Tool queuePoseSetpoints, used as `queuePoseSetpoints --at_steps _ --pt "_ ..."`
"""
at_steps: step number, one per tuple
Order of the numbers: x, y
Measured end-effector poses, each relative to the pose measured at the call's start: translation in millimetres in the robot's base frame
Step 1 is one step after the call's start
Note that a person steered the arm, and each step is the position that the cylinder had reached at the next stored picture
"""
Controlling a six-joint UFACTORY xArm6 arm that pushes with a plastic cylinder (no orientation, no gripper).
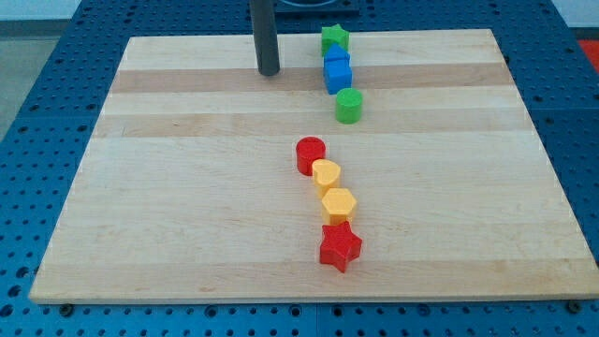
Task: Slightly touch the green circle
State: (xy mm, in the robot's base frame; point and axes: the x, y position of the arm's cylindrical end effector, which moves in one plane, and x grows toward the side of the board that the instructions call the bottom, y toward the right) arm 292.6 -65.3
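The green circle (349,106) stands on the wooden board (187,187) at the upper middle, at the lower end of a short column of blocks. My tip (270,71) rests on the board near the view's top, to the left of and a little above the green circle, with a clear gap between them. Above the circle sit two blue blocks (338,71), touching it, and above them a green star-like block (334,39).
A second column runs down the board's middle: a red circle (310,154), a yellow block (327,176), a yellow hexagon-like block (339,204) and a red star (340,246). A blue perforated table surrounds the board.
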Motion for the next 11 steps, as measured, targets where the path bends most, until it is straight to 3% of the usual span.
queuePoseSetpoints --at_steps 2,4,7,11 --pt "62.7 0.0" --pt "99.2 27.7" --pt "103.9 106.0" --pt "98.9 142.3"
